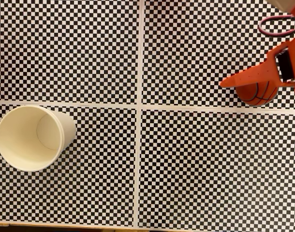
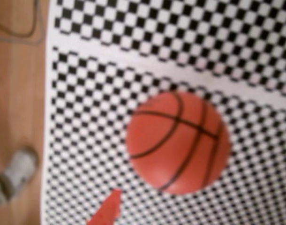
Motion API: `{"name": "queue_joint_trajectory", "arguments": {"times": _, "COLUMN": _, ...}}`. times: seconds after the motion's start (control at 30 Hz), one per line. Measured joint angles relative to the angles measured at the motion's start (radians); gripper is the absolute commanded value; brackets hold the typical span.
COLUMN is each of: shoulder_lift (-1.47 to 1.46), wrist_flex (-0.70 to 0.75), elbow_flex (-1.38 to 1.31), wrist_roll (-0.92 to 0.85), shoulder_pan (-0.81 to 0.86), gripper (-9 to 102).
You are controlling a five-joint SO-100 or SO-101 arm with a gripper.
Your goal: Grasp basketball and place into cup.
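You have the basketball [image 1: 256, 96] near the right edge of the checkered mat [image 1: 196, 159] in the fixed view, just above the white seam line. It is small and orange-red with black curved seams, and partly covered from above. The cup [image 1: 31, 140], plain cream-white, sits near the mat's left edge, upright with its open mouth showing, well apart from the ball.

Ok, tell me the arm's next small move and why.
Probably lower the gripper around the basketball. In the fixed view an orange finger overlaps the ball's top; the wrist view shows the ball resting free on the checkered mat. The cup stands empty.
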Motion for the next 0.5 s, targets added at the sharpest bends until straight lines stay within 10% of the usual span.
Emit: {"name": "queue_joint_trajectory", "arguments": {"times": 0.5, "shoulder_lift": -0.051, "wrist_flex": 0.000, "elbow_flex": -0.044, "wrist_roll": 0.017, "shoulder_pan": -0.008, "gripper": 66}}
